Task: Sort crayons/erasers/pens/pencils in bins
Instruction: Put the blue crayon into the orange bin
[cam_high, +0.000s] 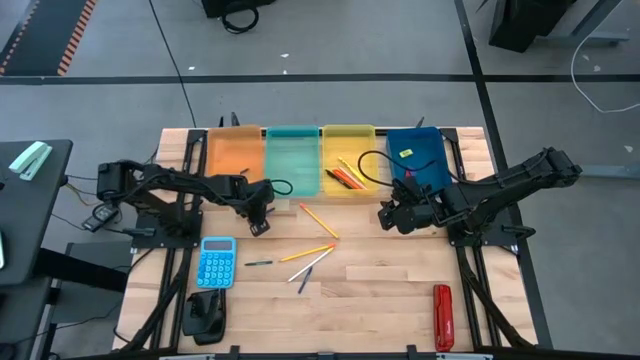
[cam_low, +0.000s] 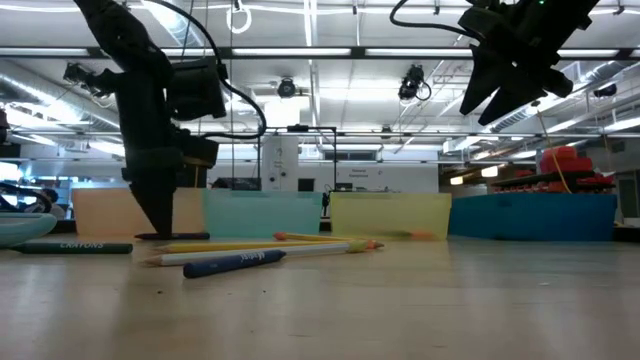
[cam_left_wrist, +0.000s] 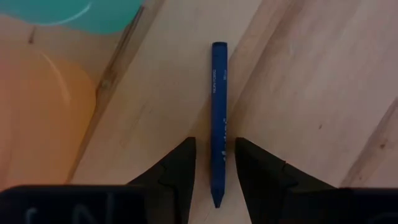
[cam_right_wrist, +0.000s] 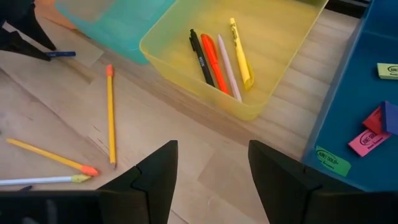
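My left gripper (cam_left_wrist: 215, 163) is open and down at the table in front of the orange bin (cam_high: 235, 155) and teal bin (cam_high: 292, 160). Its fingers stand on either side of the pointed end of a dark blue crayon (cam_left_wrist: 218, 106), which lies flat on the wood; a gap shows on both sides. My right gripper (cam_right_wrist: 212, 167) is open and holds nothing. It hangs well above the table (cam_low: 505, 85), in front of the yellow bin (cam_right_wrist: 186, 25) and the dark blue bin (cam_right_wrist: 348, 93). The yellow bin holds pens and markers (cam_right_wrist: 217, 59). The dark blue bin holds erasers (cam_right_wrist: 370, 134).
Loose on the table's middle lie two yellow pencils (cam_high: 318, 221) (cam_high: 307, 253), a white pencil (cam_high: 315, 264), a dark green crayon and a short blue stick (cam_high: 303, 284). A light-blue calculator (cam_high: 216, 262), a black object (cam_high: 204, 315) and a red tool (cam_high: 442, 317) sit near the near edge.
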